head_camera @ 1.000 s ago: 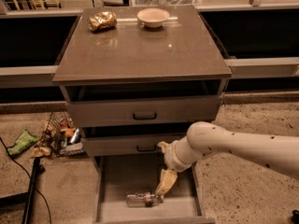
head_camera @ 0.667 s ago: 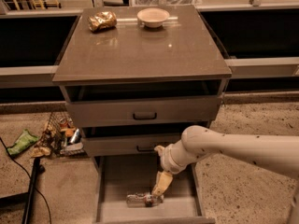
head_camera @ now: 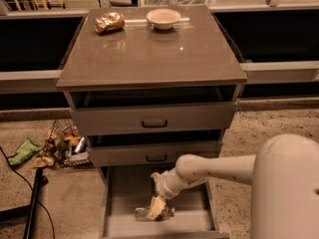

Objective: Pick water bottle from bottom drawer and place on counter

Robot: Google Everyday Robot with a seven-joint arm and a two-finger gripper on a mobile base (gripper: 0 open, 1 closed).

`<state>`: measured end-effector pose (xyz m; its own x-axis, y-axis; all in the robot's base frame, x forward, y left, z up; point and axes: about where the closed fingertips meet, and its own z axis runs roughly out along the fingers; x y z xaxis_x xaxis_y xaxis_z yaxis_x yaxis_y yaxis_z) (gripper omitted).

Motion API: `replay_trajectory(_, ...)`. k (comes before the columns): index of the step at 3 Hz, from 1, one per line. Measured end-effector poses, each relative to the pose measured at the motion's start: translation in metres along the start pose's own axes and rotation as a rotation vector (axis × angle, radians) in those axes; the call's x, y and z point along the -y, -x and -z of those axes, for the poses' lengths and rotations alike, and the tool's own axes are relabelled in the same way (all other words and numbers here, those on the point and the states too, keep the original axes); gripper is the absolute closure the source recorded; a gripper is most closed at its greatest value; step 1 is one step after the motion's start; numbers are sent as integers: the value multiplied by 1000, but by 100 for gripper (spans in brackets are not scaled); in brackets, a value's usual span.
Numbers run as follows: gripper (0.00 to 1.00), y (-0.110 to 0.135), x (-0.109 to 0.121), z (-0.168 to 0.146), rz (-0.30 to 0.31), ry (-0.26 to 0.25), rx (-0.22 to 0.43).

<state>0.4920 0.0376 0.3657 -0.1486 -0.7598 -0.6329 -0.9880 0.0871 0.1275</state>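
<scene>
**A:** Where's the small clear crinkled plastic bottle (head_camera: pixel 168 213)?

**B:** Lying flat on the floor of the pulled-out grey-brown bottom drawer (head_camera: pixel 119 203). The white arm's (head_camera: pixel 214 167) hand (head_camera: pixel 157 209) is right down on it, but it's open, not clamped. Up on the glossy grey-brown tabletop (head_camera: pixel 149 59) there's a gold foil packet (head_camera: pixel 109 22) and a pale bowl (head_camera: pixel 163 18).

gripper (head_camera: pixel 156 208) is low inside the bottom drawer (head_camera: pixel 124 193), right on top of the water bottle (head_camera: pixel 141 214). It covers the bottle's middle, so only the ends show, and it is open, with no grip yet. The drawer's front edge is cut off at the bottom of the view. The arm (head_camera: pixel 286 183) is clipped at the right and bottom edges. The upper drawers (head_camera: pixel 199 117) are cracked open with dark insides, contents unseen. The floor clutter (head_camera: pixel 65 146) left of the cabinet is a filled wire basket with a green bag beside it.
</scene>
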Motion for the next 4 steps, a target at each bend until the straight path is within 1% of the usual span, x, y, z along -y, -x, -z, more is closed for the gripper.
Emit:
replay_trajectory(1,0,-12,0,-61,-10,37,42)
replay_trajectory(2,0,-21,7,-105,-5,49,75)
replay_trajectory(3,0,-33,20,-136,9,27,92)
replay_trajectory(4,0,-44,33,-161,40,2,96)
